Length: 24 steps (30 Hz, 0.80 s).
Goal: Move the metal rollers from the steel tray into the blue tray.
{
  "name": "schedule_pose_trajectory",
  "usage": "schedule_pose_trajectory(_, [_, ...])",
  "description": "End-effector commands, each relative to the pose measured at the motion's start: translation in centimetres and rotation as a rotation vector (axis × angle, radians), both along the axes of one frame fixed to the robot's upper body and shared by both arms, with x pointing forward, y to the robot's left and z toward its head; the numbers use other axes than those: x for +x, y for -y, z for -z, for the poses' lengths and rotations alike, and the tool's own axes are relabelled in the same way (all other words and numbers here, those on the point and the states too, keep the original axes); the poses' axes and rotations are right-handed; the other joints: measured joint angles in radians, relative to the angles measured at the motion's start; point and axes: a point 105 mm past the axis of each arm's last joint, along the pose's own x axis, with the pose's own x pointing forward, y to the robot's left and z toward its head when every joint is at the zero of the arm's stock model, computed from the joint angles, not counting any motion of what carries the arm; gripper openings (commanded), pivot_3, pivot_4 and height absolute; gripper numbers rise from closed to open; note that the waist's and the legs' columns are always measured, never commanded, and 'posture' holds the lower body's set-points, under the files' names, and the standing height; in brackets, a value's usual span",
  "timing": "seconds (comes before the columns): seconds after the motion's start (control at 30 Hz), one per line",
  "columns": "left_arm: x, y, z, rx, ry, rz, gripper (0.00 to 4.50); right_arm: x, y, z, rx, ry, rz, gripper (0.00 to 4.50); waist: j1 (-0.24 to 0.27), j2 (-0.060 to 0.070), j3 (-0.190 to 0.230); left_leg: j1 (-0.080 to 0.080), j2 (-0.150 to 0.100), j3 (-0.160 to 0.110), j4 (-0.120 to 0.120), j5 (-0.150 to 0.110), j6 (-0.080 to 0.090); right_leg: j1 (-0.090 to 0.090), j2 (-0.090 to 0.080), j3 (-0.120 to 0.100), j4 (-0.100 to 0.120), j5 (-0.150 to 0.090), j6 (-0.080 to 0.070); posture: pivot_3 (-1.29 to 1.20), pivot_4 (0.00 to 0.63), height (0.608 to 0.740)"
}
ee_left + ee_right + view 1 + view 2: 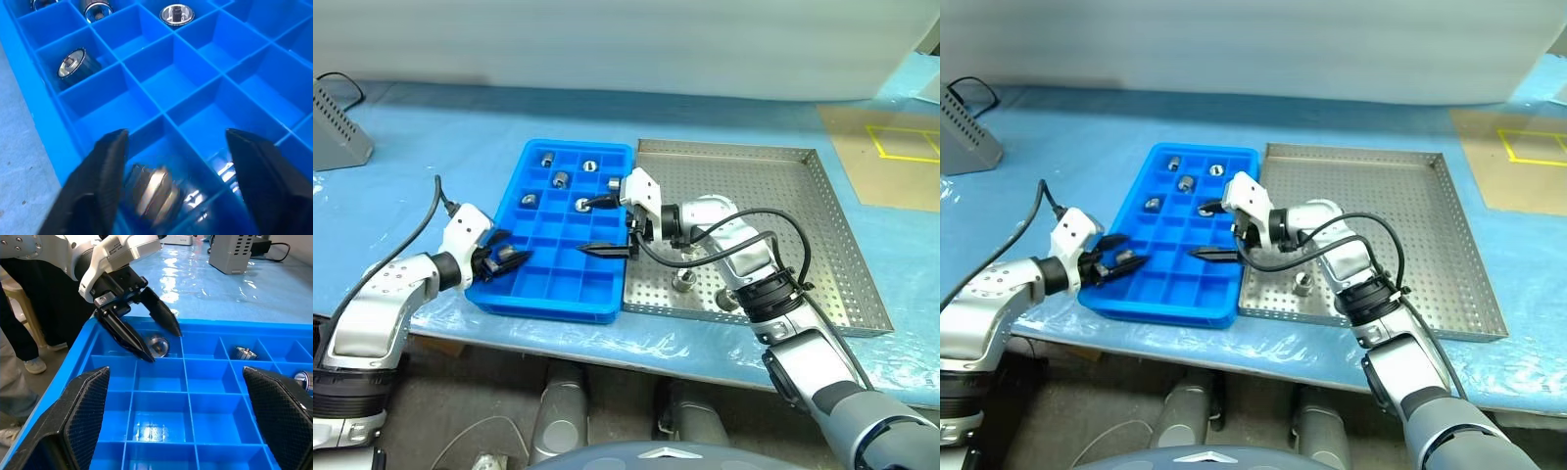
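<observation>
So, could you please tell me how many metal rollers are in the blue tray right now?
7: six metal rollers in the blue tray's far compartments, and a seventh between the open left gripper's fingers in a near-left compartment. The right gripper may hide others.

A blurred metal roller (155, 196) lies between the left end effector's (173, 181) fingers.

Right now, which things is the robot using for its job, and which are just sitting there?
For the job:
metal rollers
steel tray
blue tray
left gripper, open over a roller in the blue tray
right gripper, open

Just lying about:
grey box
yellow-taped board
</observation>
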Motion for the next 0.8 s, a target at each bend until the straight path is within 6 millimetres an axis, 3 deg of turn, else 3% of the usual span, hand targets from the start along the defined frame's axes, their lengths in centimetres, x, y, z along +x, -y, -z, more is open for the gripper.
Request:
schedule_pose_trajectory(0.03, [0.4,0.4,-2.3,-0.024,0.071,0.017,3.75,-0.1,0.3,-1.4,0.036,0.053,0.006,4.5,-0.001,0.0,0.0,0.0,0.0,0.0,0.0,0.0,0.0,0.0,0.0,0.0,0.0,0.0,0.0,0.21,0.15,0.74])
schedule_pose_trajectory(0.2, [0.2,2.4,-5.1,-0.048,0.124,0.133,3.75,0.5,1.4,-1.7,0.036,0.063,0.049,4.5,-0.002,0.0,0.0,-0.001,0.0,0.0,0.001,0.0,0.0,0.0,0.0,0.0,0.0,0.0,0.0,0.17,0.15,0.74])
schedule_pose_trajectory(0.43, [0.8,5.7,-9.2,-0.078,0.203,0.338,3.75,2.4,5.3,-2.5,0.026,0.089,0.202,4.5,-0.004,0.0,0.0,0.0,-0.001,0.0,0.003,0.0,0.0,0.001,0.0,0.0,0.001,0.0,0.0,0.09,0.15,0.74])
schedule_pose_trajectory(0.63, [2.7,9.9,-7.7,-0.041,0.154,0.53,3.75,3.5,10.1,-3.5,0.019,0.13,0.393,4.5,-0.028,0.0,0.0,0.0,-0.001,0.0,0.003,0.001,0.0,0.002,0.0,0.001,0.002,0.0,0.0,-0.08,0.15,0.74])
schedule_pose_trajectory(0.8, [2.2,14.6,-4.8,-0.008,0.086,0.754,3.75,2.8,13.3,-3.5,-0.001,0.14,0.521,4.5,-0.062,0.0,0.0,-0.001,-0.002,0.001,0.004,0.001,-0.001,0.002,0.0,0.002,0.001,0.001,0.0,-0.2,0.15,0.74])
